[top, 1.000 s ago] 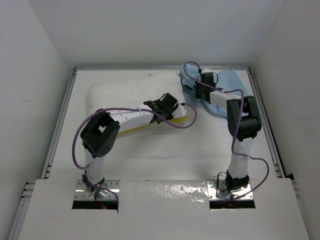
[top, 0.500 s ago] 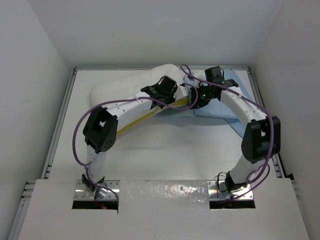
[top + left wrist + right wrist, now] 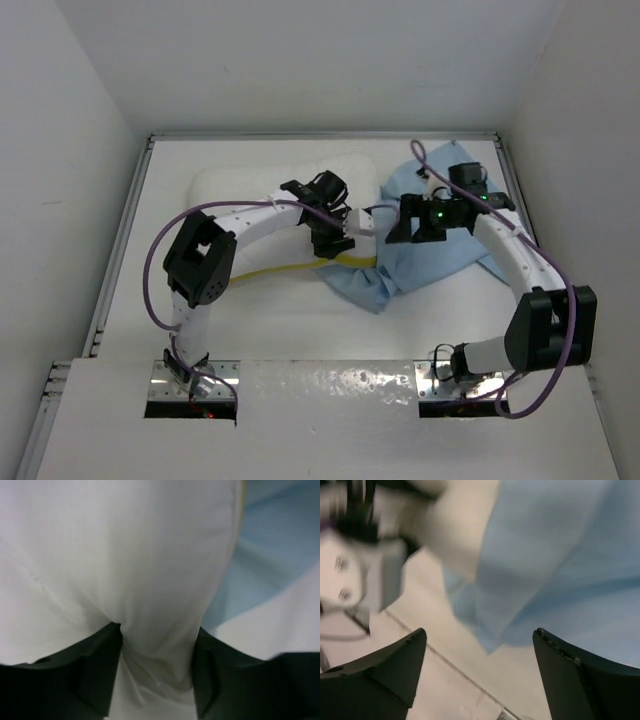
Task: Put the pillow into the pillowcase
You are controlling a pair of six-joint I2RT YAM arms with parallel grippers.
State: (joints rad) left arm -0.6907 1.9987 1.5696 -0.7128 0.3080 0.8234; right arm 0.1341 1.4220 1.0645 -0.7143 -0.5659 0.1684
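Note:
The white pillow (image 3: 250, 186) lies across the far middle of the table, its yellow band (image 3: 285, 271) facing the near side. My left gripper (image 3: 336, 240) sits at the pillow's right end. In the left wrist view a bunch of pillow (image 3: 125, 555) fabric fills the gap between the two black fingers (image 3: 95, 675) of this gripper (image 3: 156, 630). The light blue pillowcase (image 3: 440, 255) lies crumpled on the right, overlapping the pillow's near right corner. My right gripper (image 3: 402, 228) hangs just above the pillowcase (image 3: 560, 545), and in the right wrist view it (image 3: 480, 632) stands wide open and empty.
White walls close in the table on three sides, with metal rails along the left edge (image 3: 122, 250) and right edge (image 3: 528, 240). Purple cables loop from both arms; the left one (image 3: 160, 250) arcs beside the pillow. The left wrist body (image 3: 375, 575) is close to my right gripper.
My right gripper opened and let go of the pillowcase, which dropped and spread toward the near side. The pillow's raised right end came down, and the left jaws widened around its fabric.

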